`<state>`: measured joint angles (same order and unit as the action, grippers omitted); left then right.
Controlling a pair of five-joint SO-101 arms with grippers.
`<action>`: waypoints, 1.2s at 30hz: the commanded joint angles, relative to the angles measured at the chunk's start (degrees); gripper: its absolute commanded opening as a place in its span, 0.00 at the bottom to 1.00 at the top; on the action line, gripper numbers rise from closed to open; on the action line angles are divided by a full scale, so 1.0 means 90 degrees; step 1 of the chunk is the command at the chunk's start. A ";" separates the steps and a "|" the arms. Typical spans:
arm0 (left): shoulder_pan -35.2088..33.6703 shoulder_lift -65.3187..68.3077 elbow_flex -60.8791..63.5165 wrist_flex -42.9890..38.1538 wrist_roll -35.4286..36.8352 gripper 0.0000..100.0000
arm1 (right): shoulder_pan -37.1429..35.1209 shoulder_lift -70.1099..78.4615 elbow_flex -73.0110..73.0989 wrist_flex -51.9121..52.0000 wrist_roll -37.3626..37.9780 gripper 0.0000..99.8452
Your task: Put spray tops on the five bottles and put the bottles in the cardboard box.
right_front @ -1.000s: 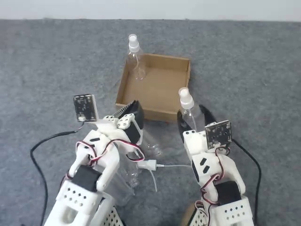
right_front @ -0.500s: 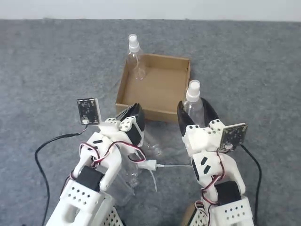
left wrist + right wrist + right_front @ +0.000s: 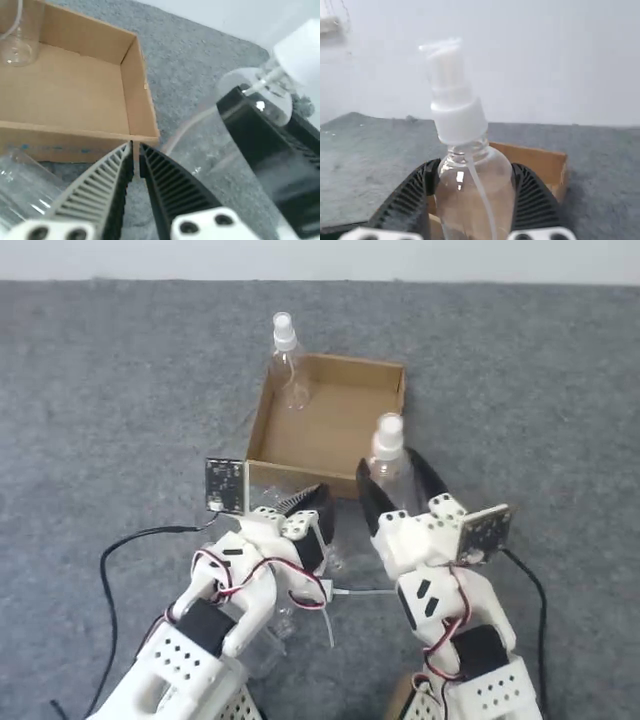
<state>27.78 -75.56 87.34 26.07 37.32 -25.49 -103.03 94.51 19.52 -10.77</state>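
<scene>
At the cardboard box [image 3: 258,430], by its near-right corner, my right pincer [image 3: 388,480] pinches a clear bottle [image 3: 465,200] round the body, upright, w/ its spray top [image 3: 452,105] on. My left pincer [image 3: 135,147] is pressed together on nothing, just outside the box's near wall. One capped bottle [image 3: 290,380] stands in the box's far-left corner. An uncapped bottle [image 3: 20,185] lies on the desk [image 3: 120,390] just outside the near wall, and a loose spray top [image 3: 320,590] lies further back from the box, beside my left arm.

Risks, as I judge them:
- Held bottle looks about level w/ the near wall. If I carry it in too low, its base could clip the rim and shove the box or twist the bottle in my grip.
- Smooth clear plastic, round body: may slip or rotate.
- Tall and light, so if let go tilted it prob. topples, maybe into the capped bottle.
- Left pincer sits close to the same wall; the arms could bump there.

Writing: faint blue print [image 3: 50,148] on the outside of the near wall, too blurred to read. No labels seen on the bottles.
</scene>
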 commanded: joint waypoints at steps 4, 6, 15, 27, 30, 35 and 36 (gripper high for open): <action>0.0088 -0.0127 -0.0073 -0.0195 0.0010 0.01 | -0.0230 -0.0093 -0.0527 -0.1031 -0.0039 0.01; 0.0098 -0.0137 -0.0073 -0.0195 0.0010 0.01 | -0.0230 -0.0093 -0.0537 -0.1040 -0.0039 0.01; 0.0098 -0.0137 -0.0122 -0.0195 0.0010 0.01 | -0.0220 0.0620 -0.1192 -0.1294 0.0381 0.01; 0.0098 -0.0137 -0.0122 -0.0195 0.0010 0.01 | -0.0230 0.4244 -0.2559 -0.2994 0.0361 0.01; 0.0098 -0.0137 -0.0122 -0.0195 0.0010 0.01 | -0.0239 0.4860 -0.2794 -0.3258 0.0283 0.01; 0.0107 -0.0137 -0.0122 -0.0225 0.0010 0.01 | -0.0640 0.5465 -0.3126 -0.3248 -0.0254 0.01; 0.0107 -0.0137 -0.0122 -0.0225 0.0010 0.01 | -0.0786 0.5485 -0.3136 -0.3248 -0.0254 0.01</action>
<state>28.40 -75.56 87.34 26.07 37.32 -28.31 -54.68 71.56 -8.00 -11.47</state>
